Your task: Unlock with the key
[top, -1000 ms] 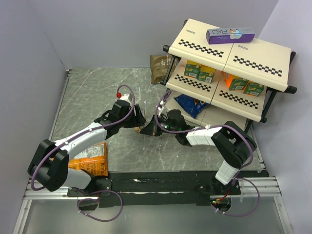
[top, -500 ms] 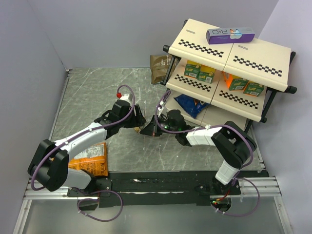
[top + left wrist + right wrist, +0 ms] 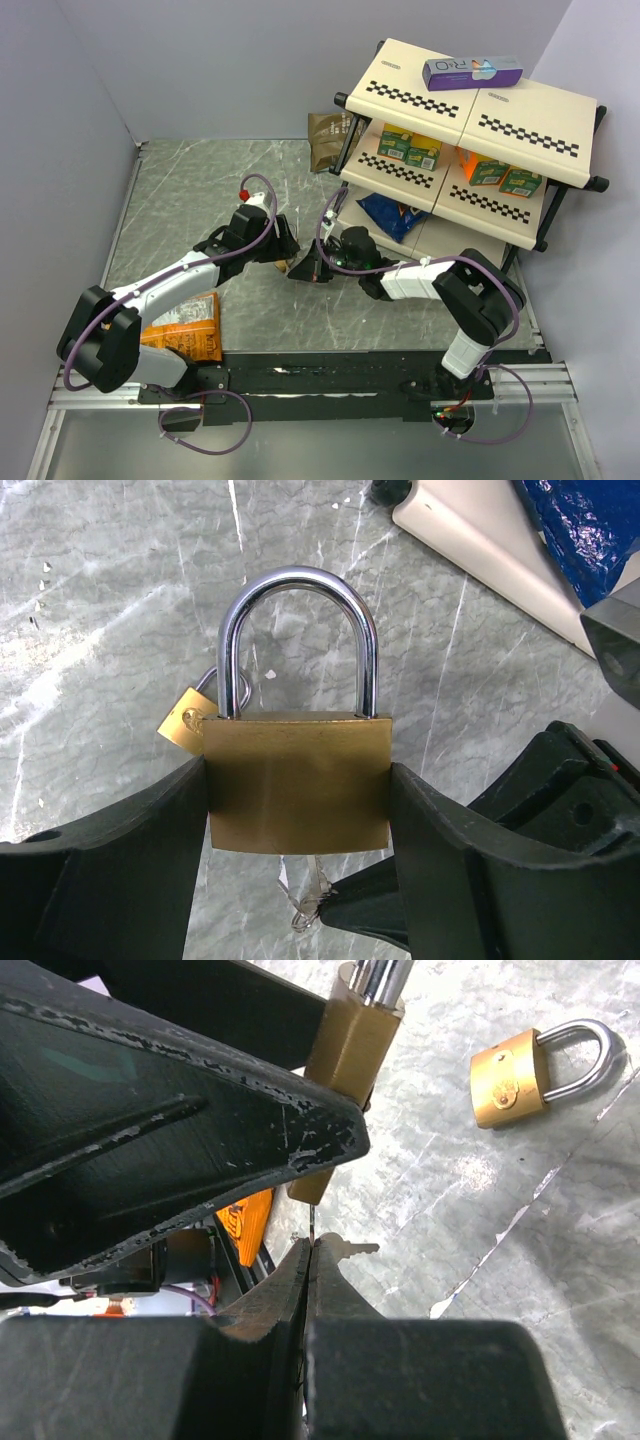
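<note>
My left gripper [image 3: 297,790] is shut on the body of a brass padlock [image 3: 295,780] with a silver shackle and holds it upright above the table. It shows in the top view [image 3: 284,262] between the two arms. My right gripper [image 3: 310,1252] is shut on the key [image 3: 312,1224], a thin silvery blade pointing up at the padlock's underside [image 3: 345,1045]. In the left wrist view the key [image 3: 316,878] with its wire ring sits just below the padlock's bottom face. A second small key [image 3: 352,1248] hangs beside the fingertips. The right gripper [image 3: 298,268] is close to the left one [image 3: 280,252].
A second, smaller brass padlock [image 3: 520,1072] lies on the marble table, also seen behind the held one [image 3: 183,723]. A checkered shelf rack [image 3: 470,110] with boxes and a blue bag [image 3: 395,215] stands at the right. An orange snack bag [image 3: 190,328] lies near left.
My right gripper has edged slightly to the near left with the key. The left arm and the padlock have hardly moved.
</note>
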Tool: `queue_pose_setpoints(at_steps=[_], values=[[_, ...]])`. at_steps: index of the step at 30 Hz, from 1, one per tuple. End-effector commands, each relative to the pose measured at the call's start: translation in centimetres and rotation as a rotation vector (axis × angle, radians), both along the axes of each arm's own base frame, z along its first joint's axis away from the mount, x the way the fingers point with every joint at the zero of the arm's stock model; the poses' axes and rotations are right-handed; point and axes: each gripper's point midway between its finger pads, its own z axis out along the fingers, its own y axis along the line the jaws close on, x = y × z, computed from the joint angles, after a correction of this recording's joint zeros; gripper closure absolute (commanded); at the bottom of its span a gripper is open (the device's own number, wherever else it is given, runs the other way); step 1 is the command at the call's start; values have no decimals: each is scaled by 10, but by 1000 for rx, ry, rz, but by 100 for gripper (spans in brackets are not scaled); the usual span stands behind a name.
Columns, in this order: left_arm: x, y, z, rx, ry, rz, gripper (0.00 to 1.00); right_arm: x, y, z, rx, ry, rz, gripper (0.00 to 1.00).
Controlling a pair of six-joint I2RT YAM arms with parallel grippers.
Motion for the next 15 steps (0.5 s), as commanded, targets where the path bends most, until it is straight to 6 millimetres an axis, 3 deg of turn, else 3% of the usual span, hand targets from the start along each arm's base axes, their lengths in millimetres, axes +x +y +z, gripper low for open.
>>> queue_pose_setpoints(at_steps=[1, 15], values=[[18, -17, 48, -96, -140, -17, 99, 8, 9, 18, 37, -47, -2, 100], [18, -17, 46, -97, -136, -19, 99, 16, 11, 28, 42, -73, -10, 100]])
